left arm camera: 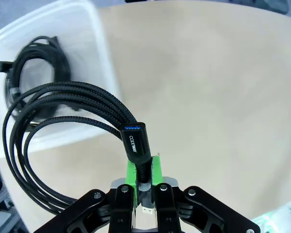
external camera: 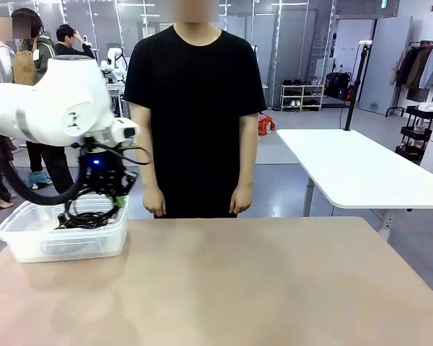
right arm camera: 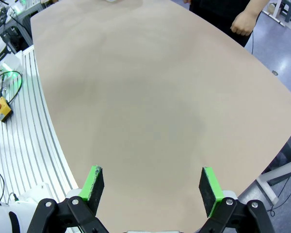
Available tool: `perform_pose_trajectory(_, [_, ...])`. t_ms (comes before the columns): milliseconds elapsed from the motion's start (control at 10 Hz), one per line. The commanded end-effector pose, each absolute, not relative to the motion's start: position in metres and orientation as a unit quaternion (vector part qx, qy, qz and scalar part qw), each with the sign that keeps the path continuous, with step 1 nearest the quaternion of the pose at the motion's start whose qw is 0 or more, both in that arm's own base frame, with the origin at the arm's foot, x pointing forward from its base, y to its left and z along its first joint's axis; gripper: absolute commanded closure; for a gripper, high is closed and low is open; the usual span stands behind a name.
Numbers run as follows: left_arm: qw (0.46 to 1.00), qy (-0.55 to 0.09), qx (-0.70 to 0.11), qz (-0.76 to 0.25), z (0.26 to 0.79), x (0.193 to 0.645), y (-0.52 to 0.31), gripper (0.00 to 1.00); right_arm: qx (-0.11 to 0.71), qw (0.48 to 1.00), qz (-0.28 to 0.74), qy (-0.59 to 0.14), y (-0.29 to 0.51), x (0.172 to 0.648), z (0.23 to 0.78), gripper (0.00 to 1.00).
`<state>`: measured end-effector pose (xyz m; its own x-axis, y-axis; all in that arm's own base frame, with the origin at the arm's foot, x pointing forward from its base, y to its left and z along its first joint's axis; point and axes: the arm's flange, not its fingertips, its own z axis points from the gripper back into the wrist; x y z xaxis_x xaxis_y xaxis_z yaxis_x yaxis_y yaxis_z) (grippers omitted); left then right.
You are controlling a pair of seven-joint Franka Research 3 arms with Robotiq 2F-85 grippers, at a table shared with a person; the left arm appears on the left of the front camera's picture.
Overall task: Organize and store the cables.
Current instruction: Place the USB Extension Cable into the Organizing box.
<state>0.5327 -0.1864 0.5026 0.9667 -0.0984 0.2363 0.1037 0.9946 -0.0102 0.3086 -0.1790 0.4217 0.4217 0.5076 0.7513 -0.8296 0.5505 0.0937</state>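
Two coils of thin black cable are what I can make out from my station. One, a braided black cable coil [left arm camera: 63,121] with a black plug marked with a blue insert, hangs from my left claw [left arm camera: 144,194], whose green pads [left arm camera: 131,171] are pinched tight on the cord just below that plug. Its loops droop over the near wall of the clear rectangular plastic bin [left arm camera: 99,43]. A second, smoother black cable coil [left arm camera: 34,68] already lies inside that bin, on its floor.

From the front camera I see the left claw [external camera: 101,189] poised over the bin [external camera: 65,241], which sits at the left far corner of the light brown tabletop [external camera: 238,288], with black loops [external camera: 86,216] dangling into it.

My right claw [right arm camera: 153,191] hangs above bare tabletop [right arm camera: 145,97] with its green-padded fingers spread wide and nothing between them.

Across from me a person in a black T-shirt [external camera: 195,108] stands at the far edge, both hands [external camera: 154,202] down at the sides and off the tabletop. One of those hands [right arm camera: 245,22] also shows at the top of the right wrist camera.
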Motion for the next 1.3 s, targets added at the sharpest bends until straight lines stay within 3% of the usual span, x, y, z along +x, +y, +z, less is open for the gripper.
perform_pose_trajectory(0, [0.992,-0.107,0.0,-0.065,0.498,0.552,-0.155,0.86,0.236,0.805,0.415,-0.352,-0.181,0.31,0.422,0.0])
perform_pose_trajectory(300, [0.993,-0.097,0.005,-0.062,0.482,0.582,-0.093,0.86,0.236,0.805,0.415,-0.352,-0.181,0.31,0.422,0.0])
perform_pose_trajectory(500, [0.992,-0.1,-0.041,-0.07,0.465,0.601,-0.069,0.86,0.236,0.805,0.415,-0.352,-0.181,0.31,0.422,0.0])
perform_pose_trajectory(1100, [0.994,-0.093,-0.039,-0.031,0.424,0.633,-0.069,0.86,0.236,0.805,0.415,-0.352,-0.181,0.31,0.422,0.0])
perform_pose_trajectory(1200, [0.994,-0.095,-0.041,-0.026,0.423,0.634,-0.07,0.76,0.236,0.805,0.415,-0.352,-0.181,0.31,0.422,0.0])
